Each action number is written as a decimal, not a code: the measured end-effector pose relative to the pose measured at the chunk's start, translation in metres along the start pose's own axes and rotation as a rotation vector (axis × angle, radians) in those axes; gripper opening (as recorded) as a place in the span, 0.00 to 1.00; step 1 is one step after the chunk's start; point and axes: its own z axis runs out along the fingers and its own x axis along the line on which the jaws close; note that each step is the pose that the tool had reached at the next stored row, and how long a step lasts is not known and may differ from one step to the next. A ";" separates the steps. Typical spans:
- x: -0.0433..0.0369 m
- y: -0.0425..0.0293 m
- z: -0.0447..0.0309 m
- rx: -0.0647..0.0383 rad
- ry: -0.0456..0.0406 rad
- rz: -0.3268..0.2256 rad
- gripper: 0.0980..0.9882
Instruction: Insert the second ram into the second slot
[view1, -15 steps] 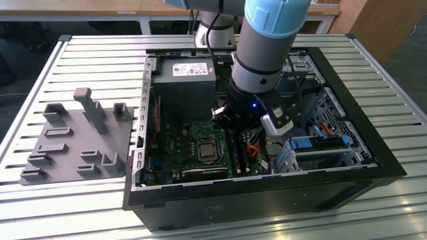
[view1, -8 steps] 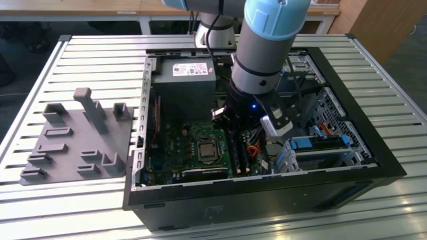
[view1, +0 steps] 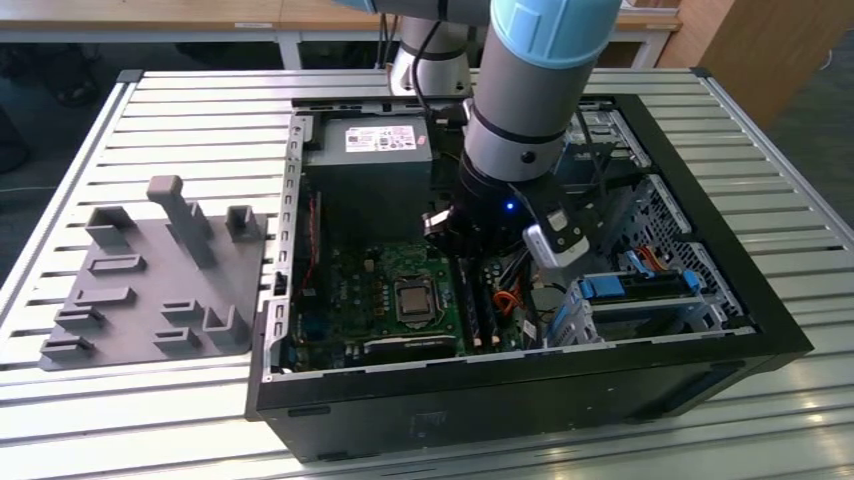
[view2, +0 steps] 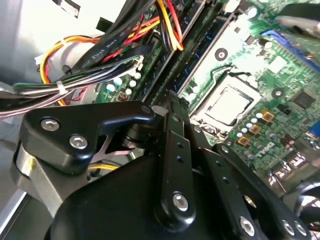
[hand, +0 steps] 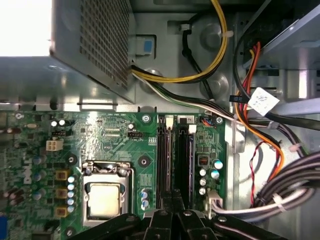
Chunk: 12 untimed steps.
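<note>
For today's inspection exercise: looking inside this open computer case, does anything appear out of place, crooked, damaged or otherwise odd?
Nothing stands out. The motherboard lies flat in the case, the cables are bundled to one side, and the gripper sits over the memory slots. No damage or loose parts show.

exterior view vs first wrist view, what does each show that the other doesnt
Exterior view alone: the whole case on a slatted table, a grey fixture tray on the exterior view's left, the arm reaching in, and the blue drive bay.

First wrist view alone: the RAM slots close up, the gripper's links over them, and a tagged cable bundle.

Both: motherboard, CPU socket and power supply.
</note>
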 end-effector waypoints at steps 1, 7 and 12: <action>0.0001 0.0001 -0.0022 0.001 -0.0001 0.000 0.03; 0.0002 -0.0002 -0.0029 0.005 -0.0001 0.000 0.03; 0.0001 -0.0005 -0.0023 0.017 -0.0001 0.001 0.03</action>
